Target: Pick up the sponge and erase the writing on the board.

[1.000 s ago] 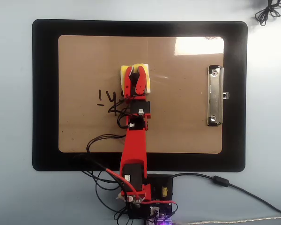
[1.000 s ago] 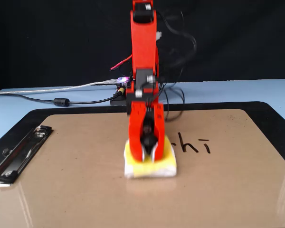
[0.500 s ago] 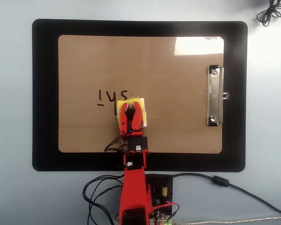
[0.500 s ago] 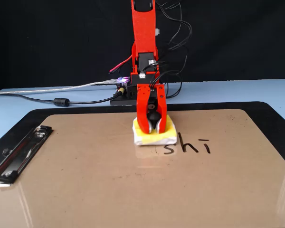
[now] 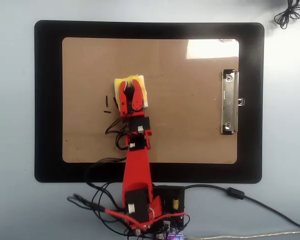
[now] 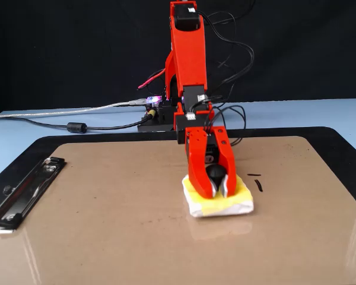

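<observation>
Three short black strokes are all that is legible of the writing (image 5: 106,104), seen in the overhead view on the left half of the board (image 5: 190,130); in the fixed view two of them (image 6: 256,181) lie just right of the sponge. The board is light brown and lies flat on a black mat (image 5: 47,100), which sits on the pale blue bench (image 5: 12,125).

Just right of the strokes in the overhead view is the sponge (image 5: 139,87): yellow with a white edge, flat on the board surface, a little left of the board's centre. The fixed view shows its black knob (image 6: 215,173) on top, between the red fingers. The gripper (image 5: 130,93) comes down onto the sponge from above, jaws closed around the knob, one on each side of it.

The red arm (image 5: 136,165) runs from the gripper toward the bottom edge of the overhead view, to its base (image 5: 155,212) on the bench just below the mat, with black and red cables looped beside it.

At far right of the board in the overhead view is the silver clip (image 5: 229,102), well apart from the sponge. A bright glare patch sits on the board's upper right corner. A black cable (image 5: 250,197) trails off the base to the right.
</observation>
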### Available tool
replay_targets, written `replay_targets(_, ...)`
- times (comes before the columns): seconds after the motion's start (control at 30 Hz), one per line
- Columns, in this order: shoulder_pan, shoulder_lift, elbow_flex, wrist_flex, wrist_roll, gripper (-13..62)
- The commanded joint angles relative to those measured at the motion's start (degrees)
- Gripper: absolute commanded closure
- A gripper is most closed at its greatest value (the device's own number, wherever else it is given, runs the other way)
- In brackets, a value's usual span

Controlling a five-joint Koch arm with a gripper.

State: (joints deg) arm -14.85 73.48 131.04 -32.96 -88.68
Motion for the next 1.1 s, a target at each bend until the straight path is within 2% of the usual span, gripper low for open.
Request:
replay_targets(0.0,-0.44,10.99,11.78,0.97,-1.49,57.4)
replay_targets(0.1,-0.88,24.61,24.43,1.32,-1.49,57.5)
replay_targets(0.23,-3.16,27.16,26.54,2.72,-1.58,57.5)
replay_targets(0.33,-3.43,17.14,16.44,3.08,-1.58,57.5)
replay_targets(0.5,-3.34,-7.56,-9.32,3.08,-2.02,57.5)
replay_targets(0.6,-3.52,-10.11,-13.71,3.25,-2.02,57.4)
replay_targets(0.67,-3.6,-5.54,-8.88,4.31,-2.11,57.5)
replay_targets(0.9,-8.88,25.31,23.29,5.63,-3.34,57.5)
replay_targets(0.97,-10.72,29.0,26.72,5.63,-4.83,57.5)
replay_targets(1.07,-12.92,27.95,26.02,5.71,-5.63,57.5)
